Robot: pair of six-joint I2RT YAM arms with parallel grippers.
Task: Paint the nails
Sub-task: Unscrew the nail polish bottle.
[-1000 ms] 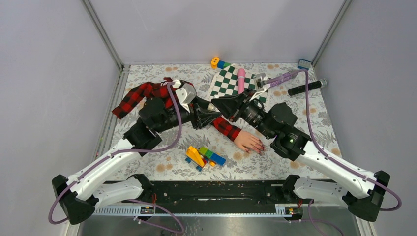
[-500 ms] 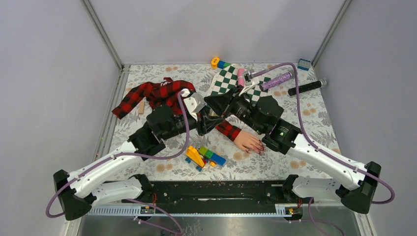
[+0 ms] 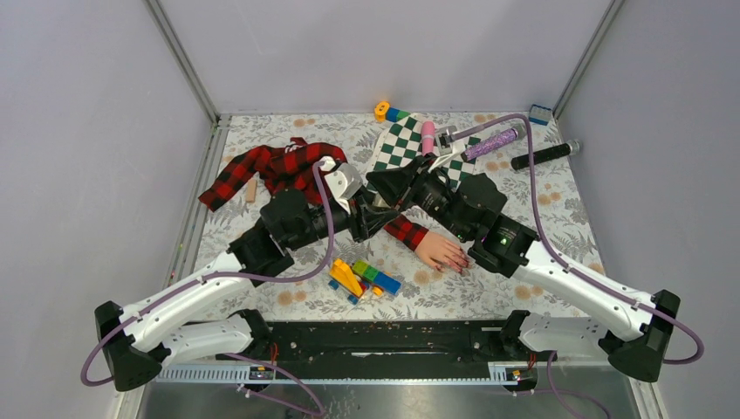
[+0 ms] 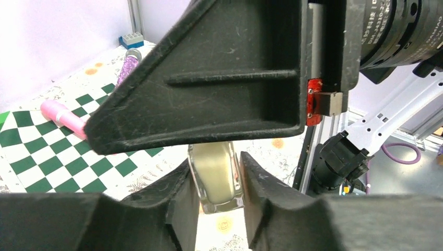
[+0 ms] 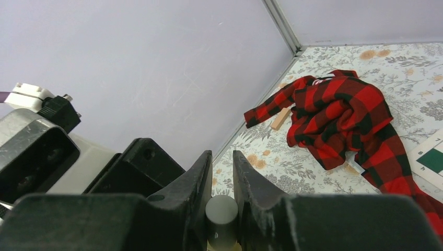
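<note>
Nearest, a heap of coloured building blocks (image 3: 362,278) lies on the floral desk (image 3: 567,209), between the two arms. Just beyond it to the right rests the pale pink mannequin hand (image 3: 436,250), palm down, its fingertips pointing toward the near right. The nails (image 3: 459,264) at those tips are small, dark red and glossy, and lie apart from both sets of fingers. The right arm's wrist passes close by the hand's far side. The hand's red-black plaid cuff (image 3: 403,229) runs up-left beneath the spot where the arms meet tip to tip.

There the left fingers (image 4: 177,204) are clamped on a small pale bottle (image 4: 216,178), one pad against each side of its glass body. The right fingers (image 5: 196,193) come from the opposite side and are closed on a dark grey round cap (image 5: 221,217), pinched between them at the bottle's top.

Farther back on the left, the rest of the plaid shirt (image 3: 279,166) lies crumpled, with a short wooden stick (image 3: 251,190) beside its near-left edge. To its right a green-and-white chequered cloth (image 3: 401,144) carries a pink tube (image 3: 428,137). A purple glittery tube (image 3: 491,141) lies just to the right of that, and a black cylinder (image 3: 545,155) farther right. At the far edge sit an orange-and-blue block (image 3: 388,112) and, in the right corner, a small blue block (image 3: 540,113).
</note>
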